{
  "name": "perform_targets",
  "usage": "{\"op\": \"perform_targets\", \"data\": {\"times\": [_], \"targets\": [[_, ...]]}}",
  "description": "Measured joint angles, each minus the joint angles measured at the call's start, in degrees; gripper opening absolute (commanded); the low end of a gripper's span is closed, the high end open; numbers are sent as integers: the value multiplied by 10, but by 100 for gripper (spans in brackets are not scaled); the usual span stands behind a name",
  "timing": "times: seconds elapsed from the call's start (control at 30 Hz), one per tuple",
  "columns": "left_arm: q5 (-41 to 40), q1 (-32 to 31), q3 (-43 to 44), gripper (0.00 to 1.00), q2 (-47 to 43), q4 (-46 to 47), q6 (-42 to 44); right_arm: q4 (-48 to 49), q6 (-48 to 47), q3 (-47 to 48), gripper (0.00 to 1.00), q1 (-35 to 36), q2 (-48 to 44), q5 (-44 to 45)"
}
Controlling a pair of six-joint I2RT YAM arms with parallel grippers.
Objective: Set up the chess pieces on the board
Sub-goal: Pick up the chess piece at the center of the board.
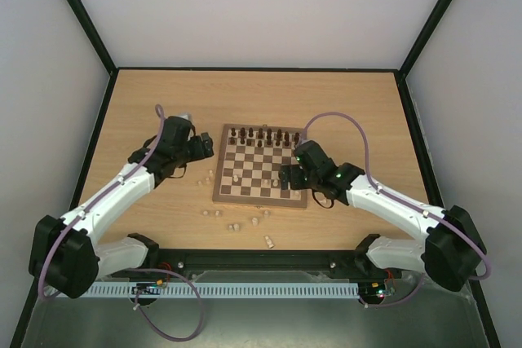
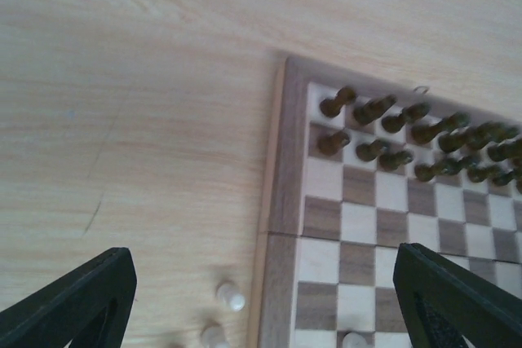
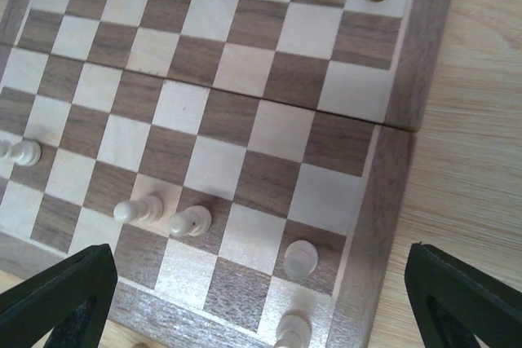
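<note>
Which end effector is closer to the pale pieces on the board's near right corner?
Right. The right end effector hovers over those pale pieces; the left end effector is by the left edge of the board.

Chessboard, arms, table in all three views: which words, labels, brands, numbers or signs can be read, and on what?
No readable text in any view.
Square wooden chessboard with light and dark brown squares: mid-brown frame bare, no letters or numbers.
White-and-black robot arms: no legible label or brand.
</note>
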Motion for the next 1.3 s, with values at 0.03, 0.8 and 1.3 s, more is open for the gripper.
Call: {"op": "perform_targets", "data": {"times": [0.03, 0.8, 1.3], "targets": [[0, 0, 0, 82, 3, -7, -5, 8, -2, -7, 96, 0, -2, -5], [14, -32, -15, 32, 209, 4, -41, 46, -10, -31, 93, 0, -29, -43], [-11, -32, -38, 14, 211, 19, -45, 49, -10, -32, 93, 0, -16, -50]]}}
